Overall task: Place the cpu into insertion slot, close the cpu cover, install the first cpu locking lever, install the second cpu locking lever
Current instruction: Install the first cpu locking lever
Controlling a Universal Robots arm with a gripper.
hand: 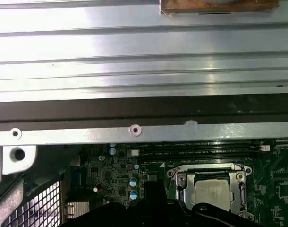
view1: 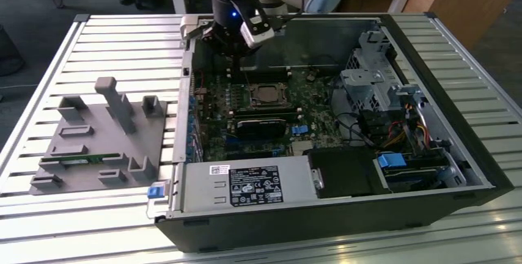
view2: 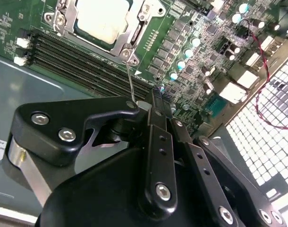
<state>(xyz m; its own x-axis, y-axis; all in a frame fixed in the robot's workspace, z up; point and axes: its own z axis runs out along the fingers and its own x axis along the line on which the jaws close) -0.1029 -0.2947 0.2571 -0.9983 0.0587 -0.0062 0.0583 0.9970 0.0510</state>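
Hand (view2: 151, 98) tight on locking lever (view2: 130, 80); cpu (view2: 102, 19) under cpu cover (view2: 134, 29)

Slatted metal table (view1: 122, 38), open black computer case (view1: 326, 224) lying on it; grey parts holder (view1: 90, 145) beside, apart

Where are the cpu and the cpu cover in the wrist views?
cpu (view2: 102, 18), second wrist view, middle of its silver face.
cpu cover (view2: 132, 30), second wrist view, side strip of the metal frame beside the chip.
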